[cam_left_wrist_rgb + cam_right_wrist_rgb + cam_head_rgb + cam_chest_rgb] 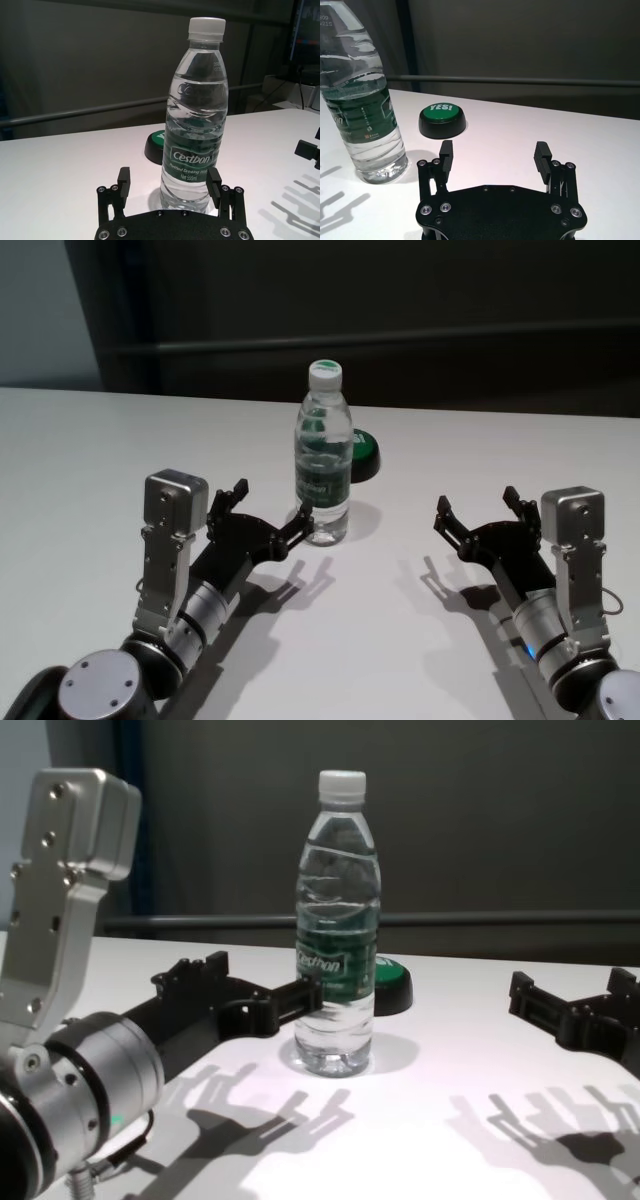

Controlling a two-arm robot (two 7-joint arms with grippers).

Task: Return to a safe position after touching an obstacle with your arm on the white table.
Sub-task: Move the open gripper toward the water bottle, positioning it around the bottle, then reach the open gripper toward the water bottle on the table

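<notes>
Across the white table (90, 450) our left gripper (262, 512), fingers spread, brushes the bottle (324, 455) (upright), so we judge retreat due; our right gripper (478, 512) waits spread too

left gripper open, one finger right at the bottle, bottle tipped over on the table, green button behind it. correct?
Not quite: the bottle is standing upright on the white table, not tipped over, as the chest view shows plainly. The rest holds: the left gripper is open with one finger right at the bottle, and the green button sits behind it.
</notes>
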